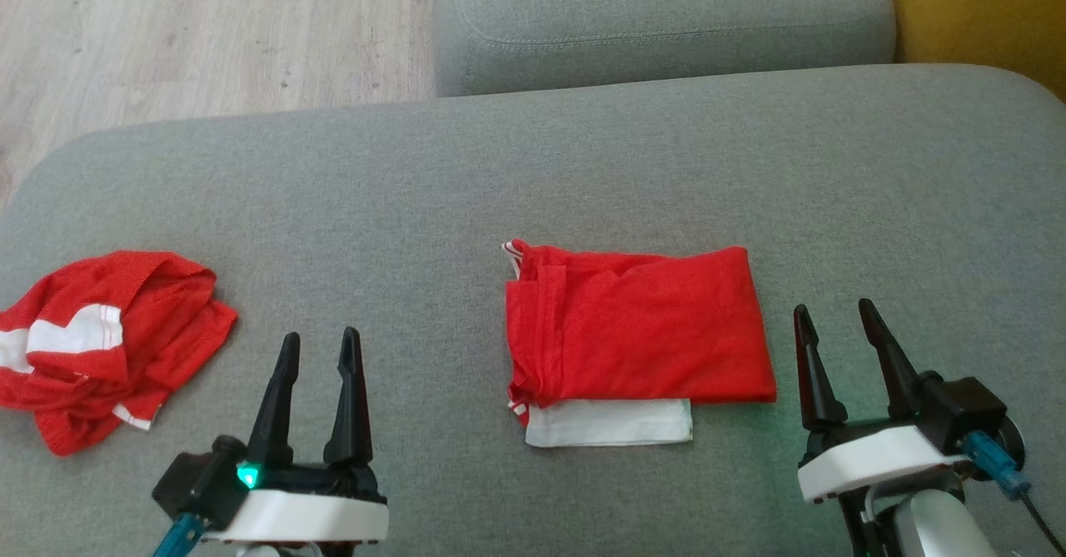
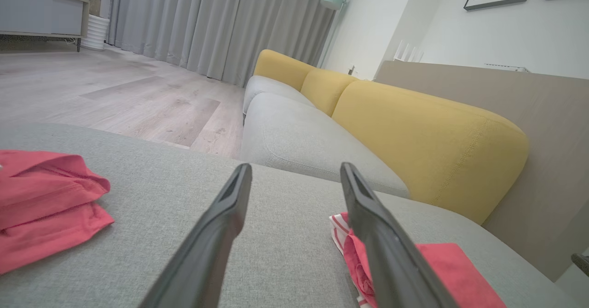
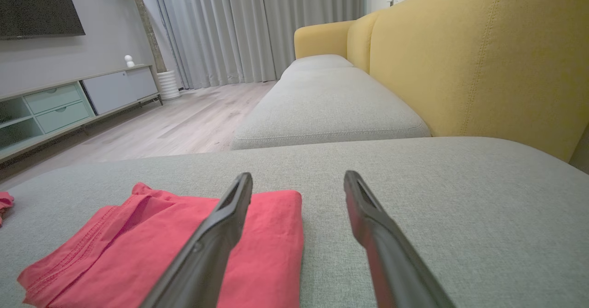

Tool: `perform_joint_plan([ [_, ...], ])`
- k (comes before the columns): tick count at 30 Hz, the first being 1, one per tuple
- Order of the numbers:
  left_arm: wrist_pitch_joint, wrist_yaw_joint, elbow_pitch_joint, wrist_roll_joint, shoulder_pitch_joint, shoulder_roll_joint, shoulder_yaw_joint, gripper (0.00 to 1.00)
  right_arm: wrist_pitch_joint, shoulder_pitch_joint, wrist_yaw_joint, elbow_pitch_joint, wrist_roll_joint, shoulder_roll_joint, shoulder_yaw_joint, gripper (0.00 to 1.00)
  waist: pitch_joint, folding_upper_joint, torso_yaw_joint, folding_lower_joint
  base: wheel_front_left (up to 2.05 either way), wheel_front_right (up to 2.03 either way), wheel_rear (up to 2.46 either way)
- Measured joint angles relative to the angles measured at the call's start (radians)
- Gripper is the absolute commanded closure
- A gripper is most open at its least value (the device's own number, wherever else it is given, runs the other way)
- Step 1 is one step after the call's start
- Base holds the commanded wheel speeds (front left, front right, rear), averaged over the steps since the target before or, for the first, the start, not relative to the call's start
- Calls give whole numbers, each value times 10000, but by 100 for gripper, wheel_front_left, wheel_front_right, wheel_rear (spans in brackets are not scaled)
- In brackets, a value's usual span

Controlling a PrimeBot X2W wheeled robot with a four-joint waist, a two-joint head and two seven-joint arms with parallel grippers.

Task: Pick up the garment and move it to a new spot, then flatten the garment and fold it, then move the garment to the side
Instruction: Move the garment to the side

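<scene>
Garment (image 1: 637, 324) — red, folded, soft, light, likely limp when lifted — lies on the sofa cushion (image 1: 583, 166) between the left tool (image 1: 320, 335) and right tool (image 1: 834, 306), both open, empty; probably best pinched at both side edges through all layers.

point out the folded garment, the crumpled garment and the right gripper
folded garment (image 1: 641, 332), head view, red top layer
crumpled garment (image 1: 158, 290), head view, red fold
right gripper (image 1: 833, 305), head view, between fingertips

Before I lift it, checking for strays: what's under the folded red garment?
Beneath the folded garment a white strip pokes out nearside; anything further under is covered.
</scene>
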Motion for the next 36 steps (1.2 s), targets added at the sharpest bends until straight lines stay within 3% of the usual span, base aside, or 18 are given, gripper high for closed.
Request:
perform_joint_plan([
  [7,0,0,-61,0,-1,0,17,0,0,-7,0,207,-81,63,-174,0,68,0,52,0,0,0,0],
  [12,0,0,-119,-2,-155,0,-178,0,221,-602,0,1544,77,73,-134,0,477,0,117,1,0,0,0],
  [23,0,-2,21,-6,-591,-2,-408,0,1434,-2214,0,4000,1820,73,581,0,1108,0,594,3,0,0,0],
  [32,0,0,46,-8,-842,-2,-410,0,1668,-3056,0,4811,2345,-52,1156,0,1385,0,696,2,0,0,0],
  [33,0,0,48,-6,-846,-2,-410,0,1657,-3112,0,4859,2401,-61,1258,62,1391,0,668,1,0,0,0],
  [34,0,0,52,-6,-845,-4,-410,0,1616,-3155,0,4874,2385,-71,1360,100,1398,0,630,1,0,0,0],
  [36,0,0,54,-6,-846,-4,-422,0,1486,-3240,0,4930,2360,-119,1613,100,1403,0,535,2,0,0,0],
])
